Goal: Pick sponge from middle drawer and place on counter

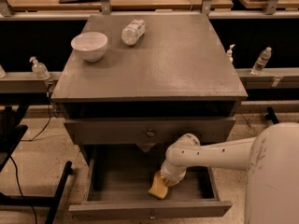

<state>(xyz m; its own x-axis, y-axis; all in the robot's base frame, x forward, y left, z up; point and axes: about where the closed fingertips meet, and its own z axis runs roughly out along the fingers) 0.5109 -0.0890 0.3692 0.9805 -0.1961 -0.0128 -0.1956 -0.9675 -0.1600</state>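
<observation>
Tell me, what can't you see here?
Camera view:
- pincer, down in the drawer at the sponge: mostly covered by the wrist.
- sponge: top part under the wrist.
- drawer's right back corner: behind the arm.
- bottle label: too small.

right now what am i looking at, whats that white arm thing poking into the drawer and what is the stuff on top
This is a single camera view, looking down on a grey cabinet from its front. The white tube is the robot's arm, and the big white shape at the lower right belongs to the robot too. At the arm's end is the gripper, down inside the open middle drawer, right against a yellow sponge. It has hold of the sponge. On the counter are a white bowl and a plastic bottle lying on its side.
</observation>
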